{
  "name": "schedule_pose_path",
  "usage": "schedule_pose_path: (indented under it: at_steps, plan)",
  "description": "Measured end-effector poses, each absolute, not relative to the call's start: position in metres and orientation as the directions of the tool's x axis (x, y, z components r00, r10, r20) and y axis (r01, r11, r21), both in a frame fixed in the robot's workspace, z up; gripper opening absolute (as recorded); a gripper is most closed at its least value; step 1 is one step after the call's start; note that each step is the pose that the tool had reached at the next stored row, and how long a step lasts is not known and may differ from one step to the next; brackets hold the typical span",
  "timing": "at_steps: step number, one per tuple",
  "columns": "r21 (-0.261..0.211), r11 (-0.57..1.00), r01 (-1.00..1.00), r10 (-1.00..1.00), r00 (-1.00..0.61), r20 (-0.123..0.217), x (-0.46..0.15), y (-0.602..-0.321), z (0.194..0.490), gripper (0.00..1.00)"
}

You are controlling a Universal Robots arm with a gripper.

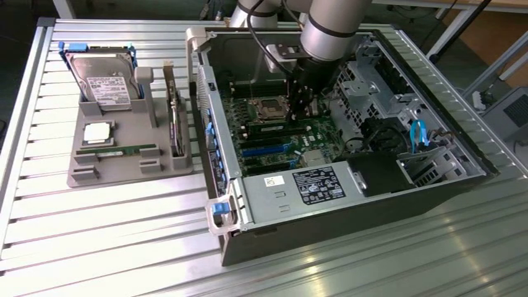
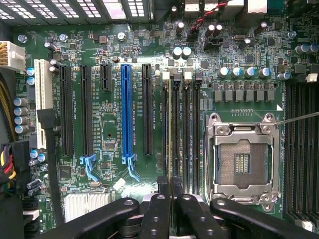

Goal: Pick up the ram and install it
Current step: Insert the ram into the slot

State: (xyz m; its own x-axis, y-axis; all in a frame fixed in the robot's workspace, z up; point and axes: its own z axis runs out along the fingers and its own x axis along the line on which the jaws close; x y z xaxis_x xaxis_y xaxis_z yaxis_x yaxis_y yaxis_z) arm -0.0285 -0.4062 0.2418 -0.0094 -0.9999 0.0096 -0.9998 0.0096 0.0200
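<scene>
Wrist view: jaws nearly shut, apparently pinching the ram, edge-on at a memory slot beside the processor socket. Likely light, stiff, brittle; grip top edge, avoid chips.

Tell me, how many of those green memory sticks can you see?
1 for sure: the ram lying in the grey tray. A second may sit hidden edge-on in the memory slots by the gripper.

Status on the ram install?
Gripper shut, low over memory slots. Ram apparently edge-on in slot line; seated or held, cannot tell. No obstruction seen.
</scene>
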Motion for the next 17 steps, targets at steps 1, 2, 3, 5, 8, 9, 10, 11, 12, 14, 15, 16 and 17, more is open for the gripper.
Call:
schedule_pose_path:
  at_steps: [1,2,3,5,8,9,10,11,12,14,15,16,17]
  plan:
    - [0.02,0.01,-1.0,-1.0,-0.009,0.01,-0.0285,-0.4063,0.2418,0.11]
    - [0.02,0.01,-1.0,-1.0,-0.009,0.01,-0.0285,-0.4062,0.2412,0.11]
    - [0.02,0.01,-1.0,-1.0,-0.009,0.01,-0.0285,-0.4062,0.2412,0.11]
    - [0.02,0.01,-1.0,-1.0,-0.009,0.01,-0.0285,-0.4063,0.2408,0.11]
    - [0.02,0.01,-1.0,-1.0,-0.009,0.01,-0.0285,-0.4062,0.2403,0.11]
    - [0.02,0.01,-1.0,-1.0,-0.009,0.01,-0.0285,-0.4062,0.2403,0.11]
    - [0.02,0.01,-1.0,-1.0,-0.009,0.01,-0.0285,-0.4062,0.2403,0.11]
    - [0.02,0.01,-1.0,-1.0,-0.009,0.01,-0.0285,-0.4062,0.2403,0.11]
    - [0.02,0.01,-1.0,-1.0,-0.009,0.01,-0.0285,-0.4062,0.2403,0.11]
    - [0.02,0.01,-1.0,-1.0,-0.009,0.01,-0.0285,-0.4062,0.2403,0.11]
    - [0.02,0.009,-1.0,-1.0,-0.008,0.01,-0.0285,-0.4063,0.2403,0.11]
    - [0.02,0.007,-1.0,-1.0,-0.007,0.01,-0.0285,-0.4063,0.2403,0.11]
    - [0.02,0.006,-1.0,-1.0,-0.006,0.01,-0.0283,-0.4063,0.2403,0.11]
